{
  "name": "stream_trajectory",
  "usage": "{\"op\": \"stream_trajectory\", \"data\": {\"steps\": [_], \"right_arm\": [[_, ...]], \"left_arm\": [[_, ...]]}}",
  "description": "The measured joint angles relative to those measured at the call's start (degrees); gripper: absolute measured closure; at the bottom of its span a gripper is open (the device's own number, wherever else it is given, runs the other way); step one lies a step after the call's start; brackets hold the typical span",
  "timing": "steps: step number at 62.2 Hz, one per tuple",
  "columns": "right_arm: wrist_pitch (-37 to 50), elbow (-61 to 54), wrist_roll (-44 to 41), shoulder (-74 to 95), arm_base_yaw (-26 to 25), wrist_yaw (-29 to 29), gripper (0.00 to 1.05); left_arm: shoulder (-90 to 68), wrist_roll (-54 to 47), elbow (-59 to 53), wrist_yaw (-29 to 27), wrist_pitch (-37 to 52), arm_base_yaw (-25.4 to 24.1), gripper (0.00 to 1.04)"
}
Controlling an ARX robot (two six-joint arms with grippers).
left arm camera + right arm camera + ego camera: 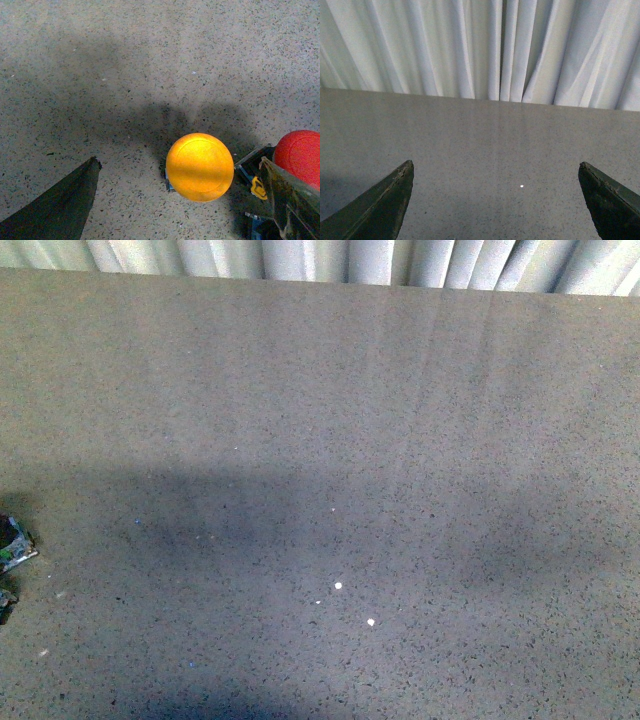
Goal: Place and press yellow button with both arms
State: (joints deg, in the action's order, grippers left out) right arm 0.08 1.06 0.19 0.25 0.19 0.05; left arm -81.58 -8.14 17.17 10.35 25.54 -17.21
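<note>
Yellow button [200, 166]: stands on the speckled grey table [125, 60], seen from straight above in the left wrist view. Its domed orange-yellow cap hides nearly all of the body, and a sliver of bluish base [168, 184] shows at one edge.
Place: between the two fingers of the left gripper [180, 161], nearer the finger [292, 200] on the side of the red button [300, 152], and clear of both fingers.
Left tool: jaws spread wide, with nothing clamped. Whether the tips are level with the cap or higher cannot be told.
Red neighbour: just beside the yellow cap and apart from it, partly covered by the nearer finger.
Yellow tab [258, 187]: lies between the two caps, next to a dark base with bluish edges. Which button it belongs to cannot be told.
Shadow [165, 117]: a dark patch on the table beside the yellow cap.
Right gripper [496, 163]: jaws wide apart with nothing between them but bare table, facing the white curtain [485, 45] at the table's far edge.
Front view: shows the table top with the curtain along its far edge. A small bluish-green object [14, 545] is cut off at the left edge, too little of it in view to name.
Bright specks [338, 586]: two small white glints on the table near the middle.
</note>
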Motion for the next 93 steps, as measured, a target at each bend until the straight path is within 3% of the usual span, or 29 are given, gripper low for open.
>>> {"op": "stream_trajectory", "data": {"steps": [93], "right_arm": [[0.0,0.0,0.0,0.0,0.0,0.0,0.09]], "left_arm": [[-6.0,0.1,2.5,-3.1,0.8,2.1,0.09]]}}
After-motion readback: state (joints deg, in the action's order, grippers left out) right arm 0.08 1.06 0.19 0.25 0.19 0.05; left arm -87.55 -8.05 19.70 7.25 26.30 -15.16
